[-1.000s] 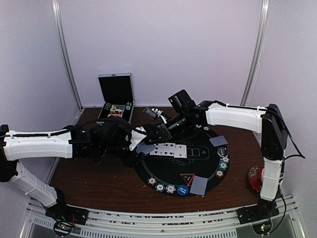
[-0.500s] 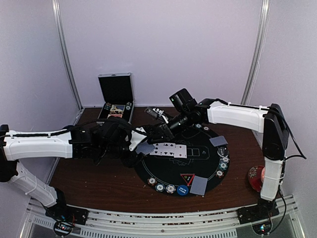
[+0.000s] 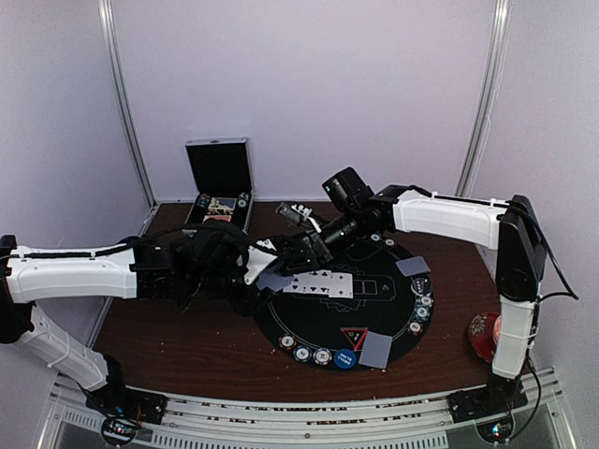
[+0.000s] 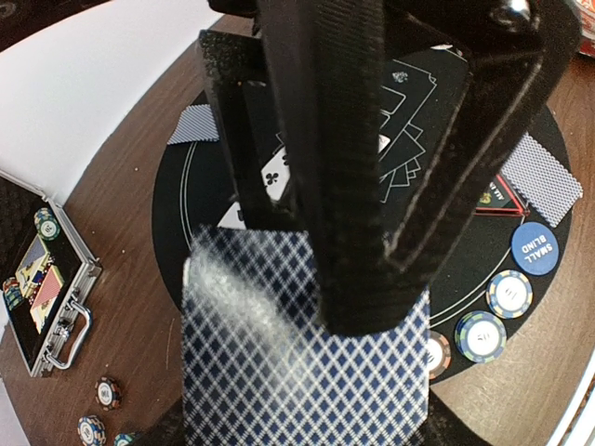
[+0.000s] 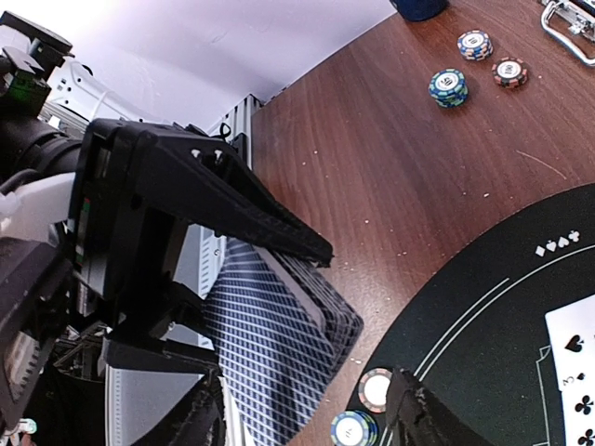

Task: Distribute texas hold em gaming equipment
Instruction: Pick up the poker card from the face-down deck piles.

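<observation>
The left tool [image 3: 265, 271] is seen clamped on a deck of blue-backed playing cards [image 4: 302, 372], which is held above the left edge of the round black mat [image 3: 309, 323]. Just beside it, the right tool [image 5: 307, 401] is held with jaws apart and nothing is gripped. Face-up cards [image 3: 323, 283] are laid across the mat's middle.

Top view: lighting is even and diffuse. The pale walls [image 3: 299, 94] are rendered bright with a lilac cast. Only soft shadows are thrown under the arms onto the brown table [image 3: 187, 337]. Little detail is kept on the black mat [image 3: 318, 323].

Left wrist view: the black finger [image 4: 344, 167] is blurred by closeness. A whitish glare streak is noted on the card deck [image 4: 260, 372]. Edges are bent by the wide-angle lens.

Right wrist view: the white wall [image 5: 232, 37] is overexposed. The chips [image 5: 448, 86] are resolved sharply.
</observation>
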{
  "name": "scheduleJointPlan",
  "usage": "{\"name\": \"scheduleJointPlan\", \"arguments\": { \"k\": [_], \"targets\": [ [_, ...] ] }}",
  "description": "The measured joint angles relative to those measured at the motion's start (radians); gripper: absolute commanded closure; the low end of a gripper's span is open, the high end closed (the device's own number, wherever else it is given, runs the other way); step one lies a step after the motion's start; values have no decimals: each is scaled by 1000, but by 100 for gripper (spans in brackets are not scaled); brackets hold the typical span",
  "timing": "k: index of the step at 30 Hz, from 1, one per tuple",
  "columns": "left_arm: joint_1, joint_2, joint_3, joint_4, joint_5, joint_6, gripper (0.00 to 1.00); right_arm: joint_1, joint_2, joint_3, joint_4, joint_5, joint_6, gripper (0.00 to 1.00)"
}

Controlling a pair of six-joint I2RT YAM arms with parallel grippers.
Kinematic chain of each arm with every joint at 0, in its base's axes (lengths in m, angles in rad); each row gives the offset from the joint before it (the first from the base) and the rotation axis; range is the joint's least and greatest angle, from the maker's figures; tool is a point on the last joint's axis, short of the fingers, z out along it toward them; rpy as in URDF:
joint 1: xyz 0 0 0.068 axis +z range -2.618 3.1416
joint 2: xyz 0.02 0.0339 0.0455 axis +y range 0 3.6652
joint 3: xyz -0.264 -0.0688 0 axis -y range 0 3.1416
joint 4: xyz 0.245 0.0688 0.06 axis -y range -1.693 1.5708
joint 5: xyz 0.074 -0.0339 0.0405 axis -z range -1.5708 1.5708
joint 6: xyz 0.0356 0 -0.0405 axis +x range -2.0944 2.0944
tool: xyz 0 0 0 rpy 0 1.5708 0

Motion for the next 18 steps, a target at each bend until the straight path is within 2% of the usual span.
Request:
{"name": "scheduleJointPlan", "arguments": {
  "k": [10,18],
  "targets": [
    [0,0,0,0,2,3,38,37,60,10,61,-35,68,42],
    [0,1,0,-10,2,6,37,50,89,21,95,-48,106,59]
  ]
}}
